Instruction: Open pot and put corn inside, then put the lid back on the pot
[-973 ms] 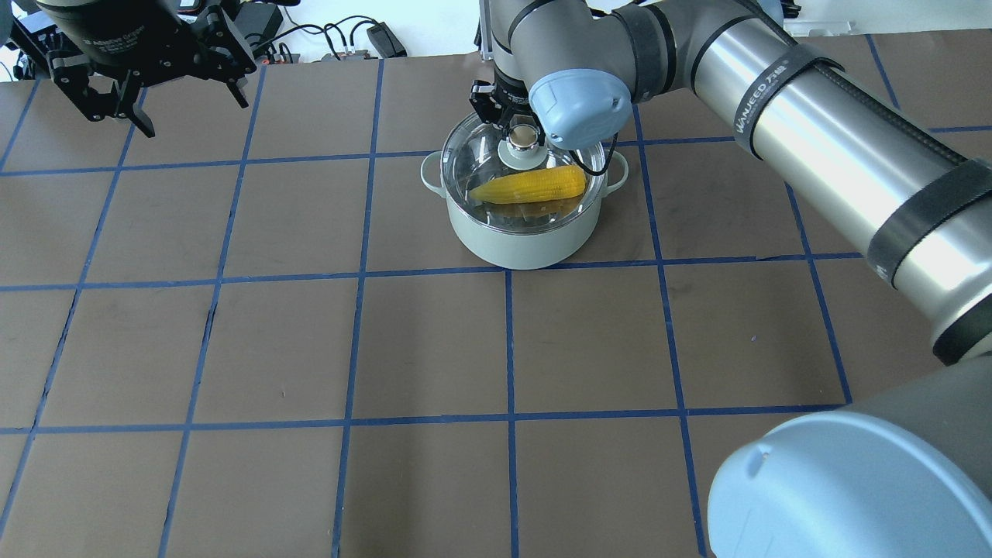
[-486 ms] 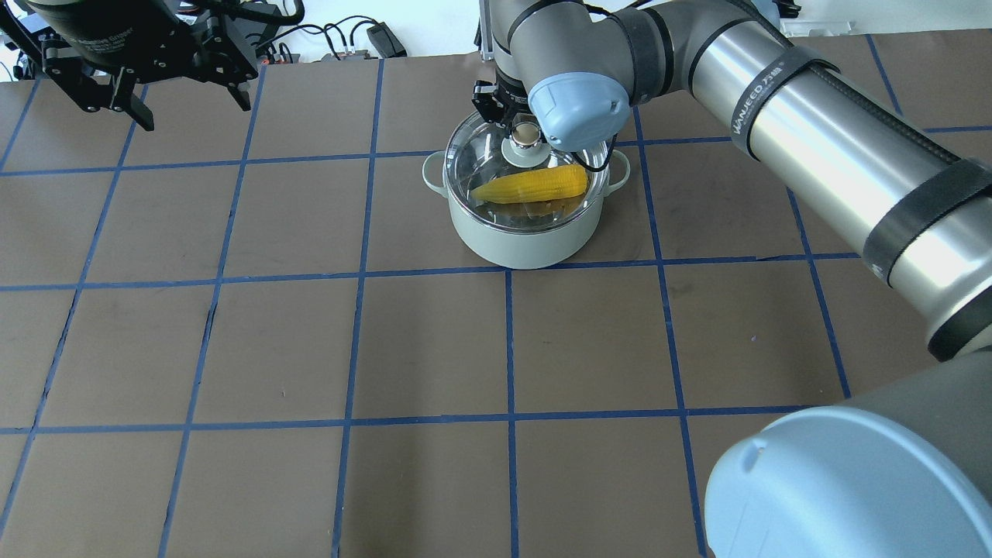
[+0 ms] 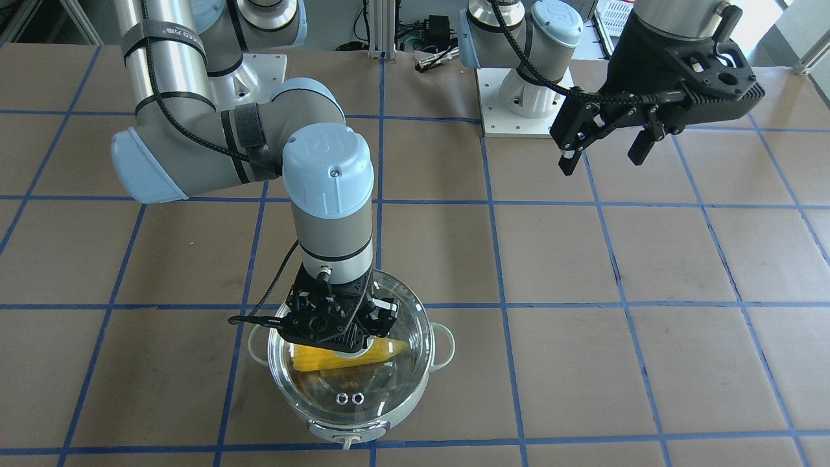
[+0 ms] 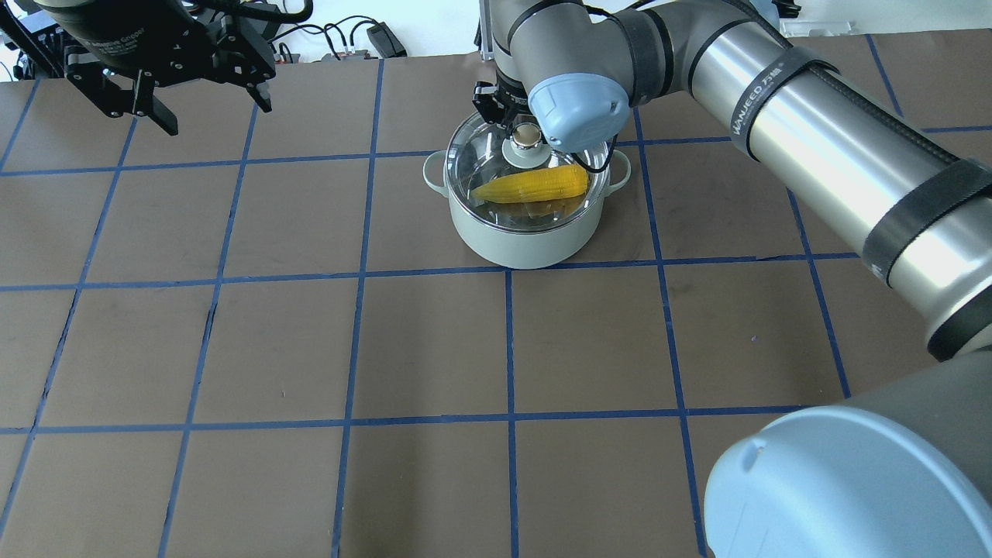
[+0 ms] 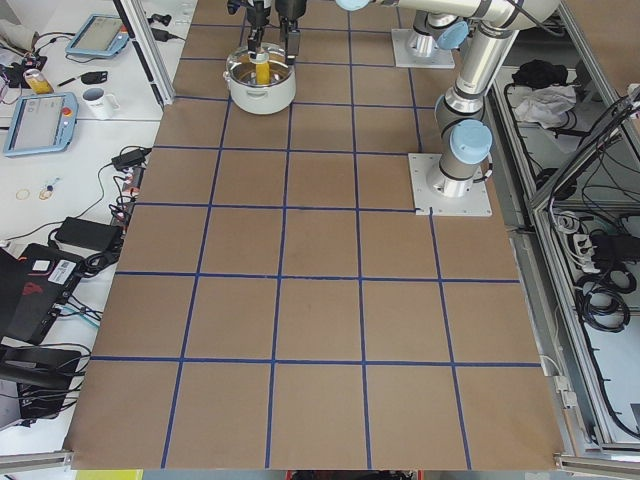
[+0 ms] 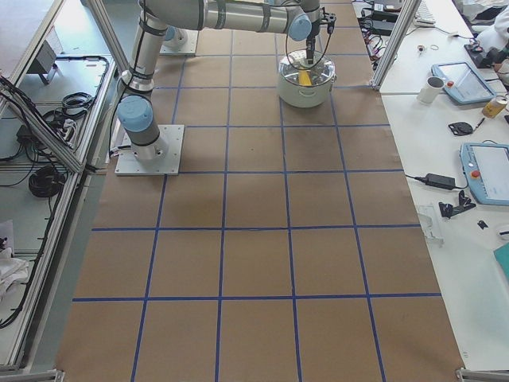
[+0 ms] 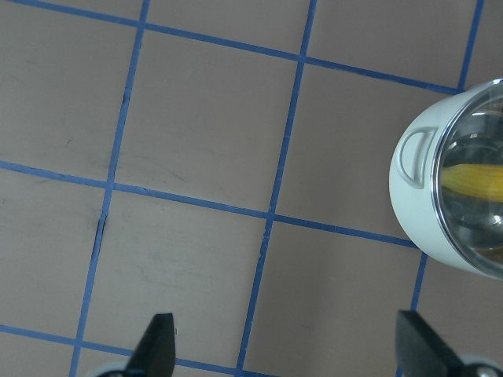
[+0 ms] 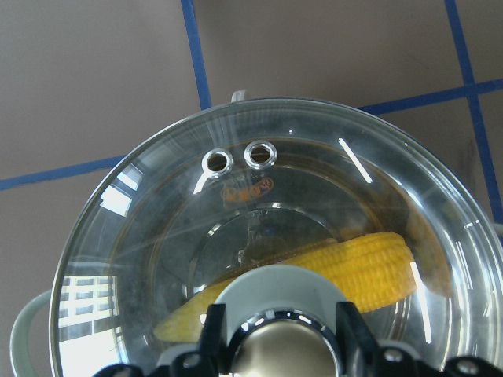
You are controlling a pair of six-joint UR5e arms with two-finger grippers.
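Note:
The mint-green pot (image 4: 527,242) stands at the far middle of the table. The yellow corn (image 4: 535,184) lies inside it, seen through the clear glass lid (image 4: 480,155), which sits on the pot's rim. My right gripper (image 4: 525,132) reaches straight down, its fingers on either side of the lid's beige knob and closed on it; the right wrist view shows the knob between the jaws (image 8: 279,338) with the corn (image 8: 369,267) below. My left gripper (image 4: 215,112) is open and empty, high at the far left, away from the pot (image 7: 416,188).
The table is brown paper with a blue tape grid (image 4: 508,349). Cables and power bricks (image 4: 372,35) lie beyond the far edge. My right arm's elbow (image 4: 852,480) fills the near right corner of the overhead view. Both arm bases (image 3: 525,97) stand at the robot's side.
My left gripper has shifted a little to the right, still open. The lid has settled squarely on the pot's rim with my right gripper still at the knob.

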